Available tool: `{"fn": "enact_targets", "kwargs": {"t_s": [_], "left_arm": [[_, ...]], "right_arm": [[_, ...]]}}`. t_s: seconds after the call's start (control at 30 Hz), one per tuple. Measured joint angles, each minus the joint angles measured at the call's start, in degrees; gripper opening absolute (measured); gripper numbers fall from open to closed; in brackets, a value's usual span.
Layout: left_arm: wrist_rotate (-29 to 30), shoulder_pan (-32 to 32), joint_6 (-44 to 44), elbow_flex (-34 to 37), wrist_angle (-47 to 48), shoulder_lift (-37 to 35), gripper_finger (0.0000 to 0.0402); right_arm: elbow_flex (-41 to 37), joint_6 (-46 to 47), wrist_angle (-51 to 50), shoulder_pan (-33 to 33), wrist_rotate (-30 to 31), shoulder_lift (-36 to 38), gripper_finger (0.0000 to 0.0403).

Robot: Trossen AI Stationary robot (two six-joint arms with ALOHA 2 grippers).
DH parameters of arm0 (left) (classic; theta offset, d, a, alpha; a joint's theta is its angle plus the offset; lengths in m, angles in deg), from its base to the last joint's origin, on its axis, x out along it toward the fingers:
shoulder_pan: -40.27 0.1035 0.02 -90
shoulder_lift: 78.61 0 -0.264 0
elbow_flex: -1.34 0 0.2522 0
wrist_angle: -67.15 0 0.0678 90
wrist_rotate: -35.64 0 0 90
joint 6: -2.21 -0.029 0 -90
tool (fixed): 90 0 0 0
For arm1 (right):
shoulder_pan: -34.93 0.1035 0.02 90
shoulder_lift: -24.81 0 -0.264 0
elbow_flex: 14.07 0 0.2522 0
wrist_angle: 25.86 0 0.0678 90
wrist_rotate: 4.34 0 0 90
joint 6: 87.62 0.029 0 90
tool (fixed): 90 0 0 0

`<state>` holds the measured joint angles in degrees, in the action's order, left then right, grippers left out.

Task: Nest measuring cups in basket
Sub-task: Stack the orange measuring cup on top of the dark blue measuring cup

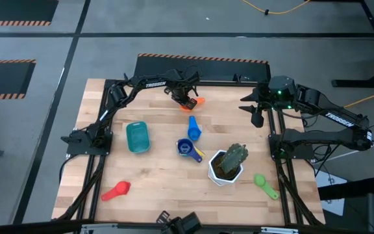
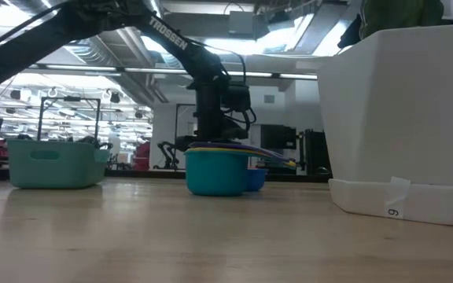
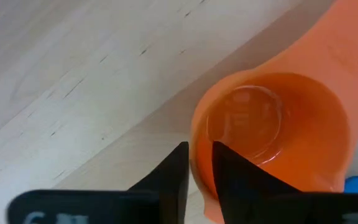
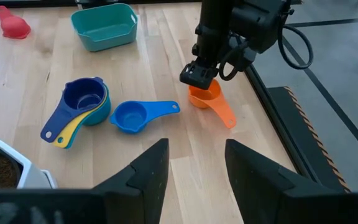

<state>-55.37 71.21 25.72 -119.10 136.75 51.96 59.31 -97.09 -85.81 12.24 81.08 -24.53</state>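
Observation:
My left gripper [image 1: 186, 98] points down at the table's far middle, shut on an orange measuring cup [image 4: 207, 99] that stands on the wood. A blue cup [image 4: 130, 116] lies alone near the middle. Beside it, a dark blue, a yellow and a teal cup are nested in a stack [image 4: 82, 106] that rests on its base. The teal basket [image 1: 137, 137] stands left of centre with nothing showing inside it. A red cup [image 1: 116, 190] lies near the front left and a green cup [image 1: 263, 184] near the front right. My right gripper [image 4: 194, 168] hangs open above the table's right side. My left gripper has the orange cup's wall [image 3: 201, 163] between its fingers, on the side away from the handle [image 3: 353, 43]. One finger [image 3: 235, 177] is inside the bowl and the other [image 3: 173, 177] is outside. The fingers come from above, pointing down. The cup stands upright on the table.
A white pot [image 1: 224, 170] holding a green plant stands front right of centre, close to the cup stack. Bare wood lies between the basket and the left gripper. The table's far edge [image 1: 203, 60] is just beyond the orange cup.

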Motion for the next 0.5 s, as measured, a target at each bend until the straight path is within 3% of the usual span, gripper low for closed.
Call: {"fn": "enact_targets", "kwargs": {"t_s": [0.2,0.5], "left_arm": [[0.0,0.0,-0.2,0.0,0.0,0.0,0.0008],[0.1,0.1,-3.9,0.0,0.1,-0.3,0.0005]], "right_arm": [[0.0,0.0,0.0,0.0,0.0,0.0,0.0162],[0.0,0.0,0.0,0.0,0.0,0.0,0.0162]]}}
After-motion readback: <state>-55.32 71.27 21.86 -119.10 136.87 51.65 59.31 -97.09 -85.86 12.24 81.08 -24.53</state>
